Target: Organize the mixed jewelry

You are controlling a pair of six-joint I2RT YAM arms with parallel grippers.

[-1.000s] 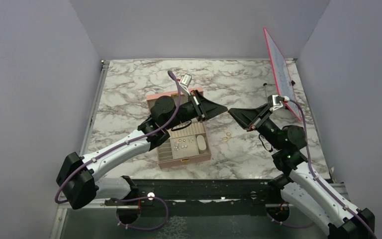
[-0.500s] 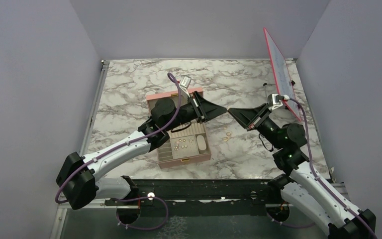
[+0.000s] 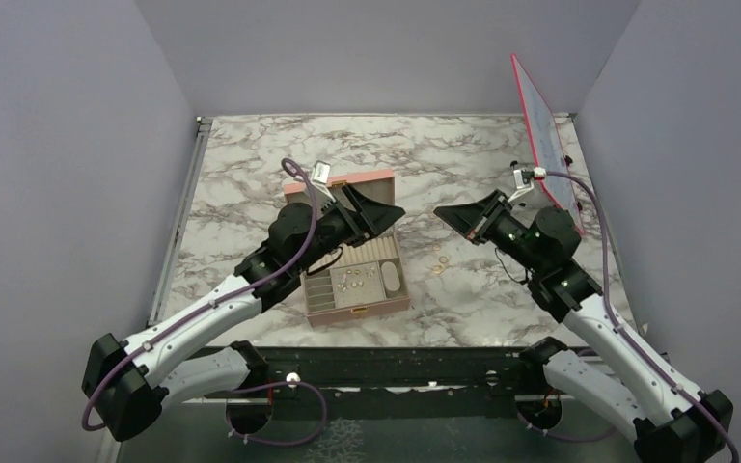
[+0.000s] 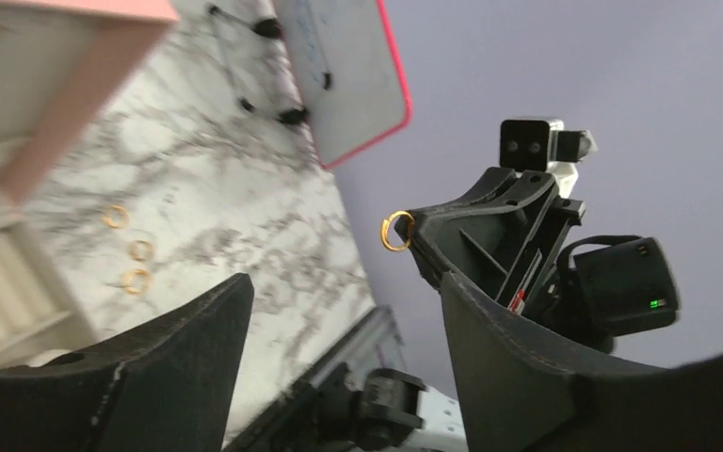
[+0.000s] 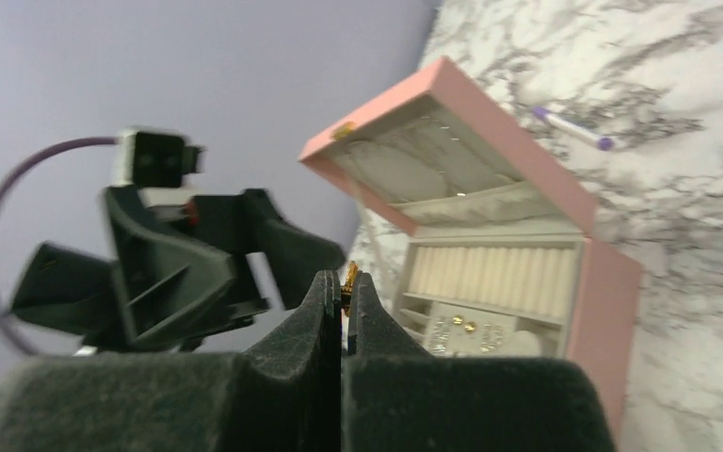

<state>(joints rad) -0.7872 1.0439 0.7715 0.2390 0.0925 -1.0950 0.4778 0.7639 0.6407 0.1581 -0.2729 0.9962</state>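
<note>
Pinching one gold ring point(image 4: 396, 231) by its edge, my right gripper point(image 5: 343, 282) was closed almost completely, with only the thin band between the two fingertips. Most of the ring stood out free beyond the tips, and from my right wrist camera I saw it edge-on, as a short golden line. This gripper was raised above the worktop point(image 3: 251, 174), to the right of the pink box point(image 3: 359, 312), and its tip pointed to the left, toward my other arm.

My left gripper point(image 4: 344, 292) faced it from the other side. Its jaws were spread wide and there was nothing between them; through the gap I could see the held ring and the tip of the right gripper. The two grippers were near each other but clearly apart. In the top view the left gripper hung over the back part of the box, in front of its raised lid.

On the marbled worktop lay three more gold rings point(image 4: 140, 250), flat and close together in a small group, just to the right of the box. Inside the box, on the beige lining, some small metallic pieces point(image 3: 352, 283) lay in the middle compartment, in front of the ribbed rolls. They were too small for me to tell what kind they were.

A thin pen point(image 5: 570, 127) with a purple tip lay on the worktop behind the lid. A board point(image 3: 543, 125) with a red-pink frame leaned against the right wall.
</note>
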